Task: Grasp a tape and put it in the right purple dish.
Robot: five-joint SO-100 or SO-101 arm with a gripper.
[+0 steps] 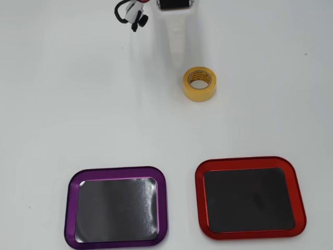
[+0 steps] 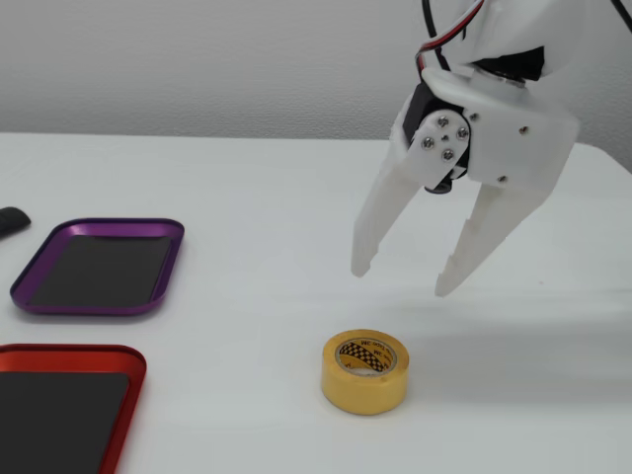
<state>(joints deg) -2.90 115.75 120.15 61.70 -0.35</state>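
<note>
The yellow tape roll (image 1: 199, 83) stands flat on the white table, its printed core facing up; in the fixed view (image 2: 364, 371) it sits near the front. My white gripper (image 2: 403, 279) is open and empty. It hangs above the table, a little behind and to the right of the roll, not touching it. In the overhead view the gripper (image 1: 179, 62) reaches down from the top edge, just above and left of the roll. The purple-rimmed tray (image 1: 115, 170) lies at the lower left of the overhead view, with only its dark mat inside, and at the left of the fixed view (image 2: 109, 225).
A red-rimmed tray (image 1: 244, 160) of the same shape lies beside the purple one, at the lower right in the overhead view and the bottom left in the fixed view (image 2: 69, 349). A small dark object (image 2: 10, 220) lies at the fixed view's left edge. Cables (image 1: 132, 15) hang by the arm.
</note>
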